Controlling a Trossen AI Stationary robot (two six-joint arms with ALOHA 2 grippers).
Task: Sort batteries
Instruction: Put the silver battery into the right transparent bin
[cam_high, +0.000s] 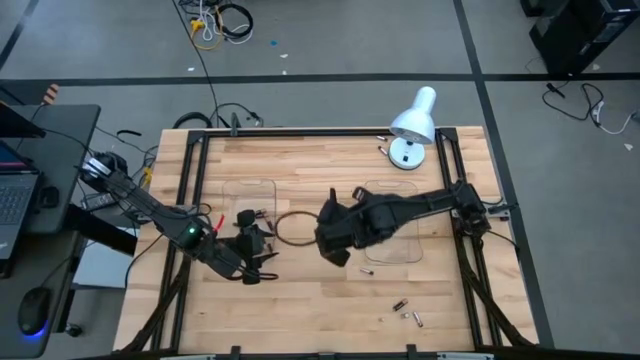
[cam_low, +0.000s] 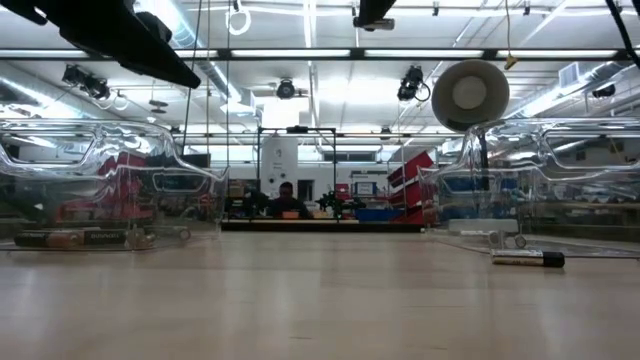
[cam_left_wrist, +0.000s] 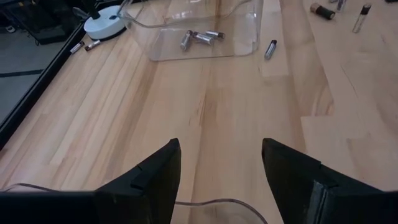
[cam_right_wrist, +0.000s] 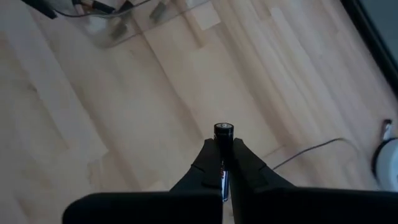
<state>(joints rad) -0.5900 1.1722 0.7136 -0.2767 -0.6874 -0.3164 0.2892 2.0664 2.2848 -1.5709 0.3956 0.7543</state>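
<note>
Now, high view: right gripper sits mid-table, between the two clear rectangular plastic trays; the left clear tray and right clear tray are faint outlines on the wood table. Left gripper waits at the left tray's near edge. Loose small cylindrical batteries lie near-right, well apart from both arms; one more lies just beside the right tray's near edge. White desk lamp at far right.

Low view: a dark battery w/ silver end lies flat beside the right tray; a few more sit inside the left tray, hard to make out thru the plastic.

Left wrist view: fingers spread wide, nothing between them. Silver-grey batteries rest in the tray ahead.

Right wrist view: jaws shut on a dark battery, long axis in line w/ the fingers, tip poking out front. A clear tray lies ahead across bare wood. Battery's lower part is hidden by the fingers.
</note>
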